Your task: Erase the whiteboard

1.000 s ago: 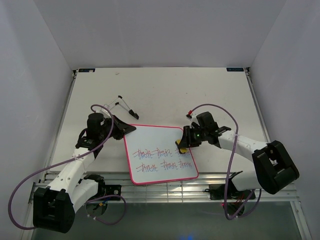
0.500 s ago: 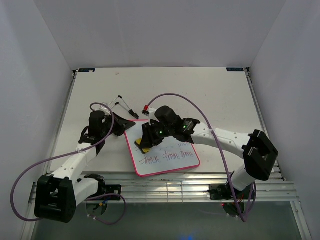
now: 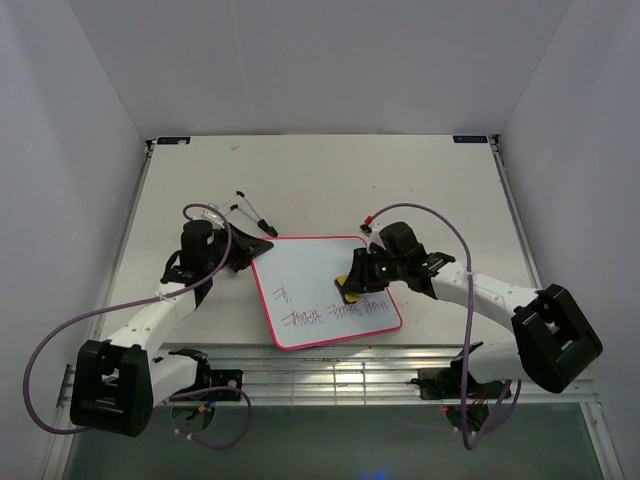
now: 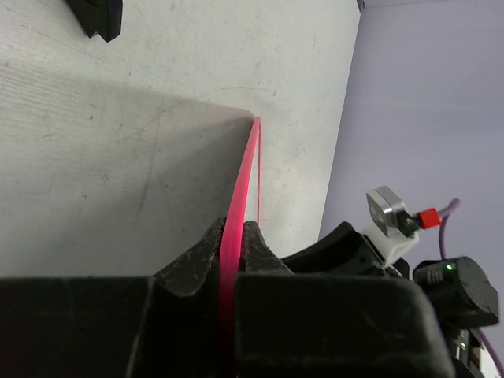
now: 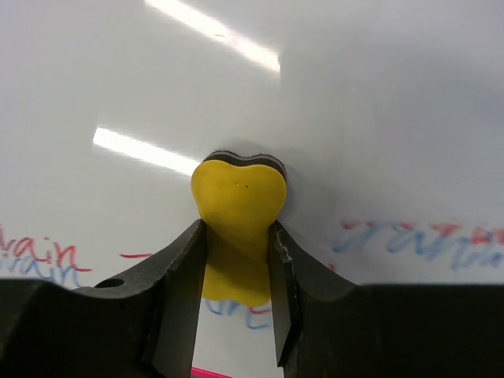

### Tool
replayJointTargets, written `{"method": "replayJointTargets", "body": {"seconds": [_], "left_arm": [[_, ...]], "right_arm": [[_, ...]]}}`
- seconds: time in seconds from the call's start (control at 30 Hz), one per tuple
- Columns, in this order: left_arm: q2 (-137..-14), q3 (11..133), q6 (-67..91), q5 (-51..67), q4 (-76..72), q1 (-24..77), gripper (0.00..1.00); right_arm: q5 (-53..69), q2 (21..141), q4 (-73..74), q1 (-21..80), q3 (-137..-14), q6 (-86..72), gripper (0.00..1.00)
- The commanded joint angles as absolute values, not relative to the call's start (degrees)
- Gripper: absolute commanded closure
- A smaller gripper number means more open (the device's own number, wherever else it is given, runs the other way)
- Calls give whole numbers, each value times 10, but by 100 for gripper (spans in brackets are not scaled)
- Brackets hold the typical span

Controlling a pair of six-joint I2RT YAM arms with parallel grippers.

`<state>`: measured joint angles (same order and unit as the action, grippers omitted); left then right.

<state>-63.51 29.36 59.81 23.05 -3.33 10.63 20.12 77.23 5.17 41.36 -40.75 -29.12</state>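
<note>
- Whiteboard [image 3: 315,265], a flat glossy white rectangle with rounded corners and a thin pink-red rim, is held tilted over matte pale table [image 3: 400,180] between the arms.
- Left gripper [image 4: 234,232] is clamped on its rim at the far-left corner.
- Right gripper [image 5: 236,236] squeezes soft yellow sponge [image 5: 239,189], dark-backed, pressed on the board face above red and blue handwriting [image 3: 330,318].

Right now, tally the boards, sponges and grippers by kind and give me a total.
whiteboard: 1
yellow sponge: 1
grippers: 2 (left gripper, right gripper)
Total: 4
</note>
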Motion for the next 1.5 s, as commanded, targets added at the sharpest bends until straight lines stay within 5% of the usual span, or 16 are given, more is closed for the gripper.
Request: {"method": "replayJointTargets", "body": {"seconds": [0.0, 0.17, 0.7, 1.47], "left_arm": [[-627, 287, 521, 103, 11, 105, 100], [-630, 283, 520, 106, 9, 105, 100], [-628, 275, 528, 104, 9, 105, 100], [-622, 274, 526, 102, 11, 105, 100]], "right_arm": [[173, 792, 166, 359, -320, -237, 75], [210, 806, 154, 351, -331, -226, 76], [142, 907, 187, 620, -634, -302, 76], [114, 1011, 286, 678, -807, -259, 76]]}}
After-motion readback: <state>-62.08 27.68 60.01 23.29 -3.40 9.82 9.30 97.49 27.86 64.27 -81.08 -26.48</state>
